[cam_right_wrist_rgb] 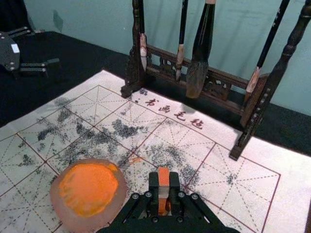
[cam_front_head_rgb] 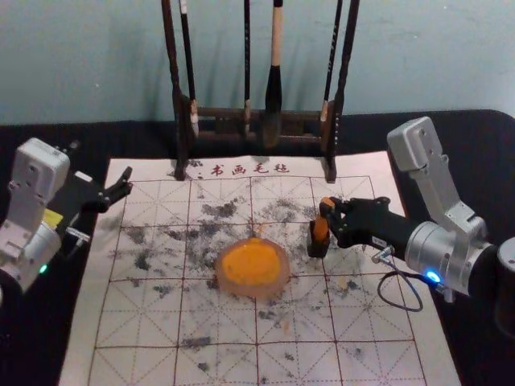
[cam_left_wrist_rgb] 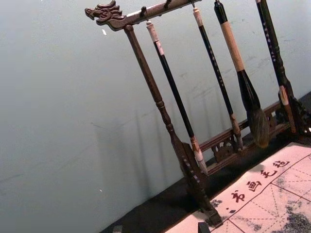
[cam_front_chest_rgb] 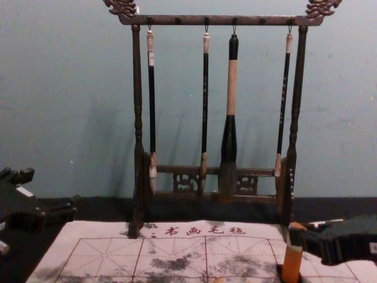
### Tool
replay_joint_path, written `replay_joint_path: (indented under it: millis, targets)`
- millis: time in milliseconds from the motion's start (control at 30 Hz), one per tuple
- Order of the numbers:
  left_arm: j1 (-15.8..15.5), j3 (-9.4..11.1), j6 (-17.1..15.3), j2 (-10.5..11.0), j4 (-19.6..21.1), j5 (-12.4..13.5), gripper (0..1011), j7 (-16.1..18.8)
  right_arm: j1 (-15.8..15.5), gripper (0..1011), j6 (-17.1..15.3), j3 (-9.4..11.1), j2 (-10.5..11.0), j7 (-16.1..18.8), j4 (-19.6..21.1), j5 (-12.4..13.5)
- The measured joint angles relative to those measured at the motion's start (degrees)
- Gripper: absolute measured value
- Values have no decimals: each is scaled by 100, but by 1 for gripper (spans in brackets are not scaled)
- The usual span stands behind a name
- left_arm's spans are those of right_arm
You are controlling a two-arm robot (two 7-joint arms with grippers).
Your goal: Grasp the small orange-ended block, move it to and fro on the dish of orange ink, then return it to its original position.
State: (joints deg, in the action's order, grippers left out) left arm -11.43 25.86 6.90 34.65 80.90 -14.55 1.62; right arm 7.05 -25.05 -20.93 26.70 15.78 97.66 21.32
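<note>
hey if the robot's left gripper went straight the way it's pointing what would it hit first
Likely the brush rack's left leg, low down: the open left gripper, by the mat's far left corner, points roughly there. Depth is unclear, so it might narrowly miss.

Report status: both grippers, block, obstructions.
Right gripper shut on orange-ended block, lower end in dark holder. Left gripper open, by mat's left edge. Path to ink dish looks unobstructed.

Dish [cam_front_head_rgb: 253, 264] left, block [cam_front_head_rgb: 321, 228] right

Both sit on the mat [cam_front_head_rgb: 141, 322], itself on the counter [cam_front_head_rgb: 378, 133]. The block stands in a holder [cam_front_head_rgb: 317, 251]. At the mat's far edge, four brushes [cam_front_chest_rgb: 231, 88] hang in a rack [cam_front_chest_rgb: 298, 88].
</note>
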Motion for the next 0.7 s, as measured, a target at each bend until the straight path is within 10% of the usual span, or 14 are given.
replay_joint_path:
  millis: [700]
  targets:
    - [0, 0, 0, 0, 0, 0, 1001, 0, -45, 119, 144, -30, -241, 12, -310, -371]
